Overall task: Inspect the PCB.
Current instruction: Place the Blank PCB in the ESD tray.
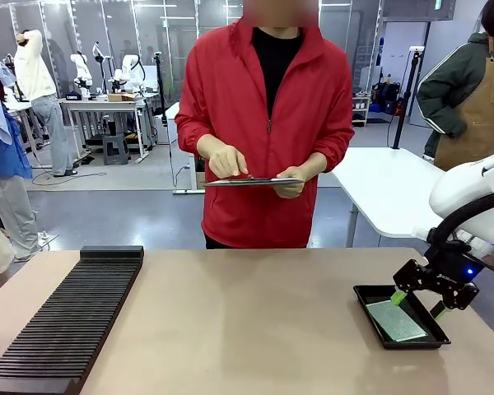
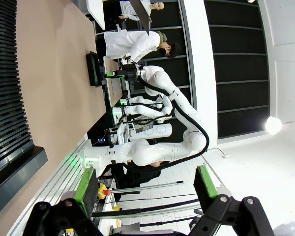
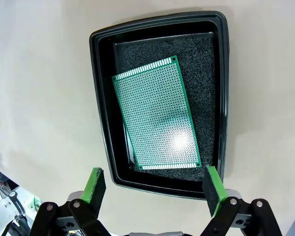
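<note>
PCB (image 3: pixel 156 114) lies flat and skewed on black foam inside the black tray (image 3: pixel 101 98), directly below and ahead of the right gripper (image 3: pixel 151 184). That gripper's fingers are apart and empty, hovering above the tray's near rim, not touching the board. Left gripper (image 2: pixel 143 184) is also spread wide, holding nothing, well apart from the tray. Person across the table holds a tablet (image 1: pixel 251 181).

I see even, bright overhead light on the surface (image 1: pixel 255 321), with soft, faint shadows. A white glare spot sits on the PCB (image 3: pixel 156 115) in my right wrist view (the holes wash out there). My left wrist view bends lines at its edges, and a lamp (image 2: pixel 274 125) flares.
</note>
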You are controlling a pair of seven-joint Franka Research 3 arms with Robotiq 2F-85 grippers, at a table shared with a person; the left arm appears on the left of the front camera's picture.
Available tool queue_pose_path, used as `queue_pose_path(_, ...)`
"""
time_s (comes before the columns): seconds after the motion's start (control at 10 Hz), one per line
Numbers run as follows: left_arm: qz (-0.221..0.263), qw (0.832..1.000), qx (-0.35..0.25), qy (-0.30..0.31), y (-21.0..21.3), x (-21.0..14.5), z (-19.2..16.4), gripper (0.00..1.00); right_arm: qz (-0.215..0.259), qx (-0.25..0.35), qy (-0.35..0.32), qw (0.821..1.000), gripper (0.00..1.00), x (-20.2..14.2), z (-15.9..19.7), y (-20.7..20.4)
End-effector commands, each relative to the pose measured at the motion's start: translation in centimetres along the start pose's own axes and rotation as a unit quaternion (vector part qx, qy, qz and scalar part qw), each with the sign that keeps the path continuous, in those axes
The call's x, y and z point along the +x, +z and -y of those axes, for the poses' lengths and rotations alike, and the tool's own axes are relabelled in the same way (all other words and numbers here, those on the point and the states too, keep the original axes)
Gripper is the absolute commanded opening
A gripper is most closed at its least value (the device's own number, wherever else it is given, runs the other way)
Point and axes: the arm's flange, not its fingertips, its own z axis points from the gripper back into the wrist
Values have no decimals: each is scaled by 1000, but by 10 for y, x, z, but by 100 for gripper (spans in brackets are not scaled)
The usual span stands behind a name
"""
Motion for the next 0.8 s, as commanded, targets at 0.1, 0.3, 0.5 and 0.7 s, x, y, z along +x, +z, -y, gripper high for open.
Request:
queue_pose_path(0.1,-3,1000,3,2,0,-4,3,100,1,-2,2,1000,100,1,-1,-1)
queue_pose_path(0.3,-3,1000,3,2,0,-4,3,100,1,-2,2,1000,100,1,-1,-1)
queue_pose_path(0.5,-3,1000,3,2,0,-4,3,100,1,-2,2,1000,100,1,-1,-1)
queue_pose_path(0.7,-3,1000,3,2,0,-4,3,100,1,-2,2,1000,100,1,-1,-1)
